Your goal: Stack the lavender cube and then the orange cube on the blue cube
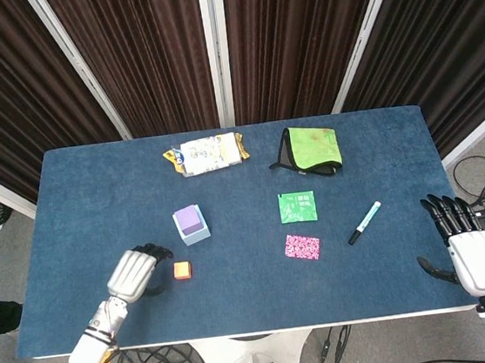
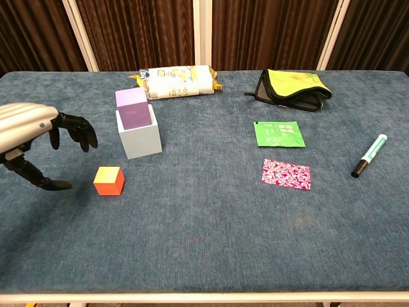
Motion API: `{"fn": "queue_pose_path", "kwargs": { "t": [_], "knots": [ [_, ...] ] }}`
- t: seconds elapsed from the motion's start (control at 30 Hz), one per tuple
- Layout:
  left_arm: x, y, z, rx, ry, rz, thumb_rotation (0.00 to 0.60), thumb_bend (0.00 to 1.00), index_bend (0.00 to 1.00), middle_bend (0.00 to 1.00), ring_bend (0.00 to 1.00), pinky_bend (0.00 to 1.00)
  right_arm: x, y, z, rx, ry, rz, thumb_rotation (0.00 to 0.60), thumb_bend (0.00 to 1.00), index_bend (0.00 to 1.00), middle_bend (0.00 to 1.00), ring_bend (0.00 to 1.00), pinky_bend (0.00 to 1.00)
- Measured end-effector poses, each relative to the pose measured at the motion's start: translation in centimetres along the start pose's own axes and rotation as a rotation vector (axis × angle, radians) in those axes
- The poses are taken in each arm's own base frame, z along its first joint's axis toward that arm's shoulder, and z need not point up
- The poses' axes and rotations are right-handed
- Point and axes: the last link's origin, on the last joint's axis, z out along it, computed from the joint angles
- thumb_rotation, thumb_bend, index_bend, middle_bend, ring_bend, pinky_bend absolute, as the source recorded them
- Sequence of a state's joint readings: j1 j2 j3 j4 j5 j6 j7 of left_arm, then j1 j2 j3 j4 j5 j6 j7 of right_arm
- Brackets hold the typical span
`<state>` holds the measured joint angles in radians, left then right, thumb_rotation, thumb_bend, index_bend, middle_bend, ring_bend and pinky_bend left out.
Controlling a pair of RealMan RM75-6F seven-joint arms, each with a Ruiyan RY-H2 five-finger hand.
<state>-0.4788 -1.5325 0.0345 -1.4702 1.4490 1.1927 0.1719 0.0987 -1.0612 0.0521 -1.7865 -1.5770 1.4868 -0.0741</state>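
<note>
Orange cube (image 1: 182, 271) sits just beside my left hand (image 1: 136, 272), near the blue cube (image 2: 140, 139) carrying the lavender cube (image 2: 133, 99). Fingers spread, holding nothing. Probably light, rigid, maybe foam; I'd pinch opposite flat sides. Right hand (image 1: 466, 247) idle, fingers apart.

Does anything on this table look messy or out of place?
Nothing is spilled or broken. The lavender cube sits off-centre on the blue cube, shifted toward its front edge, and the orange cube is still on the table by the left robot hand.

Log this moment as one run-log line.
left hand: open, beside orange cube, not touching | lavender cube: on blue cube | right hand: open, idle at table edge
</note>
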Motion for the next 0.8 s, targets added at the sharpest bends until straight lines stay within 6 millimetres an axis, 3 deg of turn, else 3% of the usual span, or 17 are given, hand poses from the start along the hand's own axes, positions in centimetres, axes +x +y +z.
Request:
{"fn": "queue_pose_path", "kwargs": {
  "t": [0.37, 0.8],
  "knots": [
    [-1.7, 0.7, 0.8, 0.020, -0.017, -0.045, 0.600, 0.23, 0.42, 0.52, 0.36, 0.45, 0.0, 0.1, 0.1, -0.004, -0.001, 0.002, 0.600, 0.13, 0.02, 0.05, 0.00, 0.00],
    [-2.1, 0.8, 1.8, 0.018, -0.020, -0.044, 0.600, 0.24, 0.42, 0.51, 0.36, 0.45, 0.0, 0.1, 0.1, -0.006, -0.004, 0.000, 0.600, 0.13, 0.02, 0.05, 0.00, 0.00]
  ]
}}
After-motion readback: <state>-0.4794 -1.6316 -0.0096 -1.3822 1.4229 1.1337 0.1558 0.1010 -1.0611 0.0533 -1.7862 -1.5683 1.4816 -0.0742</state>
